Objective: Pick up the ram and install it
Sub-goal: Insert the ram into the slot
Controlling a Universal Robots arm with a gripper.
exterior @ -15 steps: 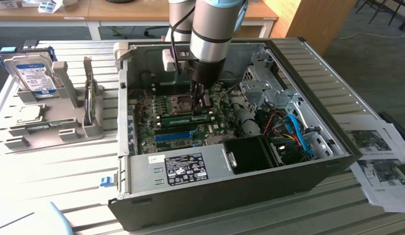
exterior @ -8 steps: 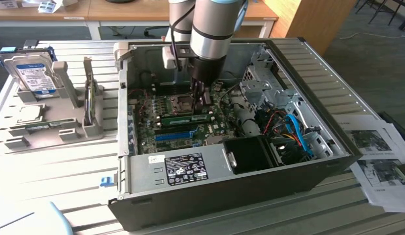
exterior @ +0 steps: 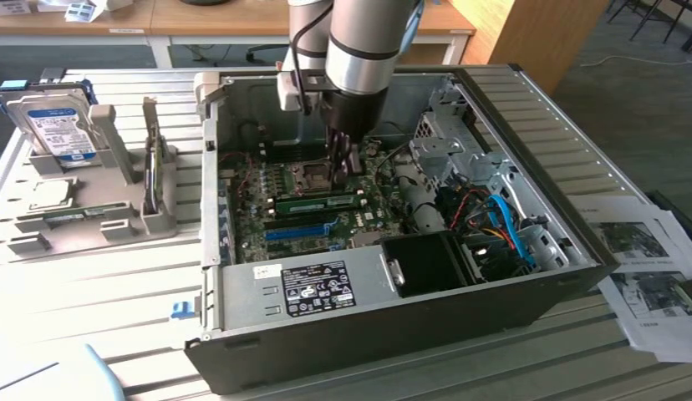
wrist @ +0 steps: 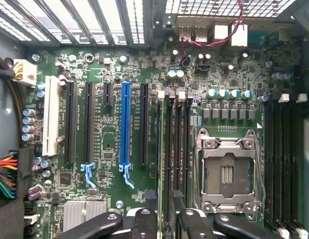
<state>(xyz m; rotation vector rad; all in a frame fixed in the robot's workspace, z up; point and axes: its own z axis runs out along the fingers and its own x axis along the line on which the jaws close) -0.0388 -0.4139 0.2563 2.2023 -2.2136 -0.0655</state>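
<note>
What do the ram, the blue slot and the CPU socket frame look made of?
The ram: green circuit board, likely fibreglass laminate, matte. The blue slot: probably moulded plastic, with even colour and a slight sheen. The CPU socket frame: bare metal, silvery and reflective, likely steel.

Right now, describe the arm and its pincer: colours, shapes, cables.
The arm is a silver-grey tube with dark joint sections, and a black cable runs down beside it. A white block sits at the wrist. The pincer is black, its two fingers on links with round bolt heads.
</note>
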